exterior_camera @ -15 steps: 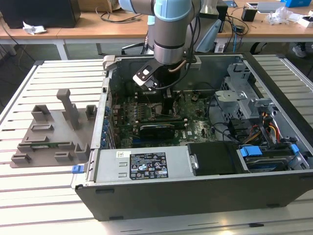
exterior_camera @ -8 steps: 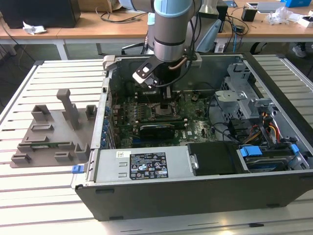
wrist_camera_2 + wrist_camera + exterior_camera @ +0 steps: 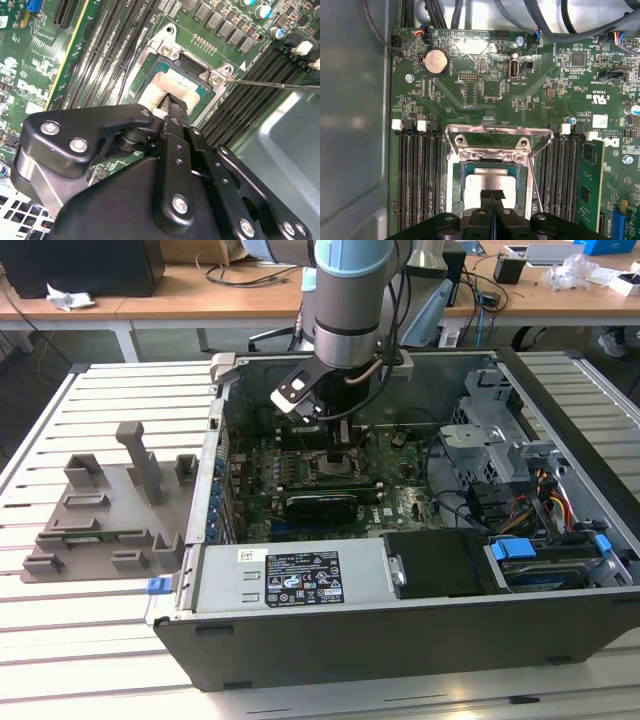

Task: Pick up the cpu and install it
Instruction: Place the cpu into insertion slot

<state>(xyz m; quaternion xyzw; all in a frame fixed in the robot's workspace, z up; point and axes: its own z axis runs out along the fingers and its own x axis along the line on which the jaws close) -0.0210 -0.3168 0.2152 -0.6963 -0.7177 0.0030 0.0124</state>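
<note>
Inside the socket (image 3: 454, 172) on the motherboard (image 3: 485, 90), seated flat within the frame: the cpu (image 3: 487, 181), silvery top up, edges parallel to the socket's sides. Square, so no long axis to speak of.

Straight above the socket's middle, the gripper (image 3: 491, 195), fingers (image 3: 485, 198) pressed together with barely a seam between them, clasping nothing. Tips down at the cpu's top face, touching or just clear of it; impossible to tell which from either wrist view. Far too narrow a stance to span the chip's edges. Seam between the fingers aimed toward the socket's metal load plate (image 3: 495, 137), apparently swung back off the socket. Thin lever wire (image 3: 535, 186) standing free beside the socket's edge.

From the exterior view, arm reaching near vertical into the open computer case (image 3: 400, 620), wrist directly over the socket, tool pointing straight down. Well apart from the socket, outside the case on the exterior view's left, a grey tray (image 3: 100, 510) with upright blocks.

By the look of things: chip already in its seat, clamp not yet closed over it.
</note>
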